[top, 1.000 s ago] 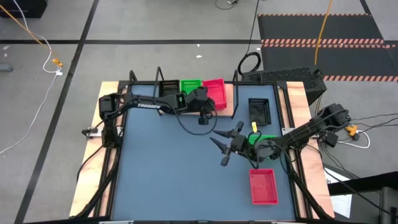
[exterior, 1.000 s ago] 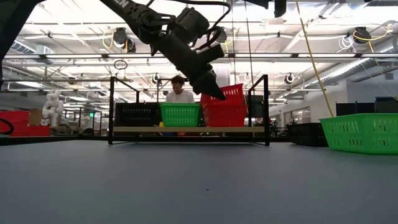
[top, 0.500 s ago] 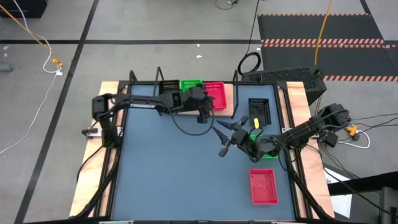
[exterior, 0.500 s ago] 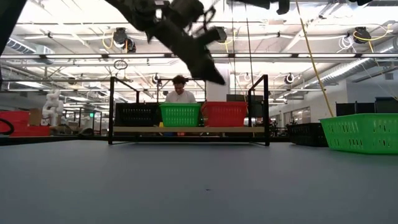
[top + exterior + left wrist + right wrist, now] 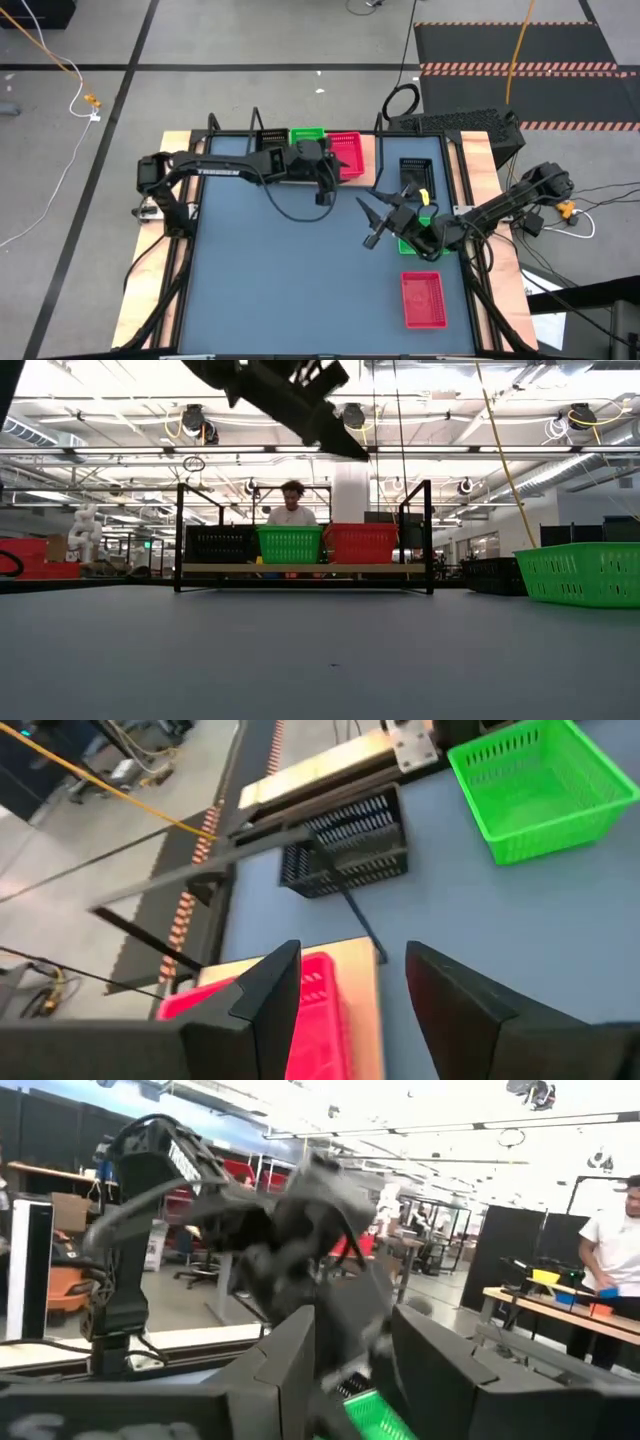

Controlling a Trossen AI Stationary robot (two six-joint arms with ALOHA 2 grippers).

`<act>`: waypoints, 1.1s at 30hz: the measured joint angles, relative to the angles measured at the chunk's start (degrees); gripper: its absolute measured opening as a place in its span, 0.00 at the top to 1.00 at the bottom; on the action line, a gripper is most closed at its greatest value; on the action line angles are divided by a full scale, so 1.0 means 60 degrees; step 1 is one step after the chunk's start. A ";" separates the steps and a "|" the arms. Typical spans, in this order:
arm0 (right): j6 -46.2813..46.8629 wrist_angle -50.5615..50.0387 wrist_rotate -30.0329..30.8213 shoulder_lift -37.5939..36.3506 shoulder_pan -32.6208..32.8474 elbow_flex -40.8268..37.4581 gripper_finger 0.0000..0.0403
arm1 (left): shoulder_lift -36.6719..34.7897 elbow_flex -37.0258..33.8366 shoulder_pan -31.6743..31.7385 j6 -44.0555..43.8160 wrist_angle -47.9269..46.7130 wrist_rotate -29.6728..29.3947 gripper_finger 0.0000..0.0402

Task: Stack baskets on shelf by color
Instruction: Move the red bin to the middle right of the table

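The shelf (image 5: 262, 158) stands at the table's far edge and holds black (image 5: 222, 544), green (image 5: 290, 544) and red (image 5: 362, 543) baskets side by side on its board. My left gripper (image 5: 335, 168) is open and empty, raised above the red basket (image 5: 312, 1010) on the shelf. My right gripper (image 5: 375, 224) is open and empty, held over mid table. A green basket (image 5: 425, 243) lies partly under the right arm. A black basket (image 5: 415, 178) and a red basket (image 5: 423, 300) rest on the tabletop at the right.
The shelf's black wire ends (image 5: 428, 535) rise above the baskets. A person (image 5: 290, 505) stands beyond the shelf, and a person also shows in the right wrist view (image 5: 620, 1230). The table's left half (image 5: 260, 270) is bare blue-grey surface. Cables hang from both arms.
The red basket that stood tilted at my left gripper has dropped level onto the red one on the shelf. My left gripper has let go of it and has gone up, clear of it. My right gripper has gone toward the table's right and far edges.
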 joint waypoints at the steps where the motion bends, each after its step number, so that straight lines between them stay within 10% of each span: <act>1: -0.0045 -0.0004 -0.0039 0.0004 -0.0023 0.0000 0.68 | 0.0162 -0.0010 0.0014 -0.0004 0.0176 0.0023 0.55; 27: -0.1094 -0.0234 0.0996 0.0015 -0.0704 -0.0661 0.68 | 0.2310 -0.0006 -0.0565 -0.0666 0.4024 0.0344 0.63; 33: 0.0034 -0.0477 -0.0124 -0.0231 -0.0874 -0.1025 0.68 | 0.2566 0.0001 -0.0679 0.0389 0.4437 0.0147 0.63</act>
